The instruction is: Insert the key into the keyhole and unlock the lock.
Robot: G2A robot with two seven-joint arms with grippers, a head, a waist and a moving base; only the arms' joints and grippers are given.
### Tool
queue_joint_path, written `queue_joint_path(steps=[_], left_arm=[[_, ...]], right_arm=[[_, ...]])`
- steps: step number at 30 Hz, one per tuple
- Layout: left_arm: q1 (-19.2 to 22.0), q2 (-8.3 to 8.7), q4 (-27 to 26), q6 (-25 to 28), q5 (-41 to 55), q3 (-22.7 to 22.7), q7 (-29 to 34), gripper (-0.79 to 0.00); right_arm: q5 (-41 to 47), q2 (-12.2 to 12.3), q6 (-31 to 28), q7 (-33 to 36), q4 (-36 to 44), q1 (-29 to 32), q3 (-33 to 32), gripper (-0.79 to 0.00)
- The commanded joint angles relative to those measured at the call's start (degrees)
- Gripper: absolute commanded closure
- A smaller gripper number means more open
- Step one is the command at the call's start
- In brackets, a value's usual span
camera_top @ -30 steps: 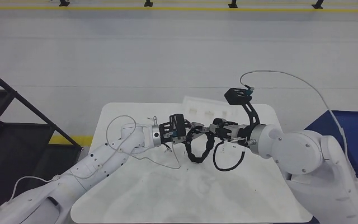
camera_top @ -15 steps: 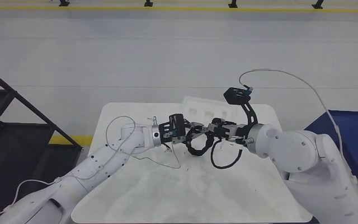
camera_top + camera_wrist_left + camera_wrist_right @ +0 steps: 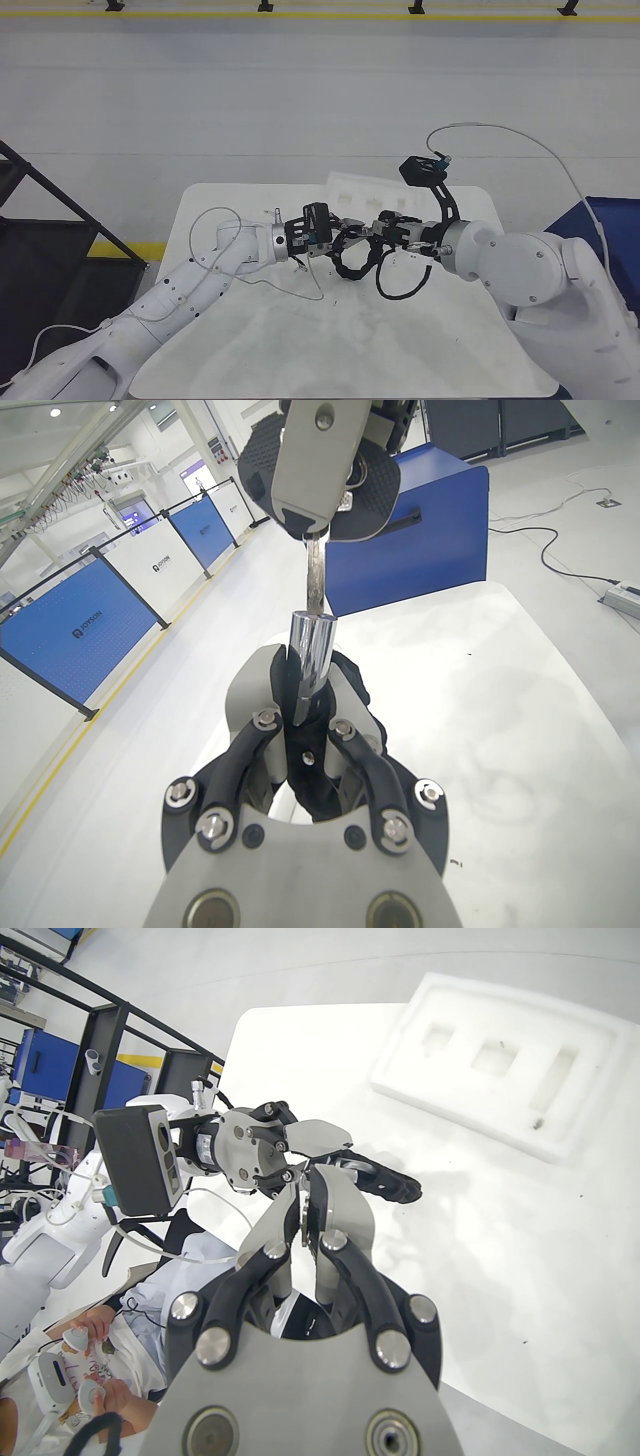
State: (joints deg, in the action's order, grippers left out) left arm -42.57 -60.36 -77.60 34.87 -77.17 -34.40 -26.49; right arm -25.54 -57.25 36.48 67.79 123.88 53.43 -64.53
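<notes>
In the left wrist view my left gripper is shut on the lock's chrome cylinder, from which a black cable trails back between the fingers. The key points into the cylinder's end face, its tip in the keyhole. My right gripper is shut on the key's head. From above, the left gripper and right gripper meet tip to tip above the table's middle, and the lock's black cable loops below them. The right wrist view has the key's head pinched between its pads.
A white foam tray with rectangular pockets lies at the far edge of the white table. A thin black wire loops under the right wrist. A blue cabinet stands beyond the table.
The right gripper has shifted slightly towards the left gripper with the key. The lock's cable loop has drawn up closer under the two grippers.
</notes>
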Motion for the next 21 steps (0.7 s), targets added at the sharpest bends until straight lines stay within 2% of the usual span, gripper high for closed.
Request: queue_joint_path(steps=[1, 21], left_arm=[[-0.2, -0.16, 0.1, 0.4, -0.2, -0.3, 0.0, 0.0], [-1.5, -1.71, 1.1, 3.6, 0.8, -3.2, 1.1, 0.0]], right_arm=[[0.0, 0.0, -0.1, 0.0, -0.2, -0.1, 0.1, 0.0], [-7.1, 0.0, -0.1, 0.1, -0.2, -1.8, 4.0, 0.0]])
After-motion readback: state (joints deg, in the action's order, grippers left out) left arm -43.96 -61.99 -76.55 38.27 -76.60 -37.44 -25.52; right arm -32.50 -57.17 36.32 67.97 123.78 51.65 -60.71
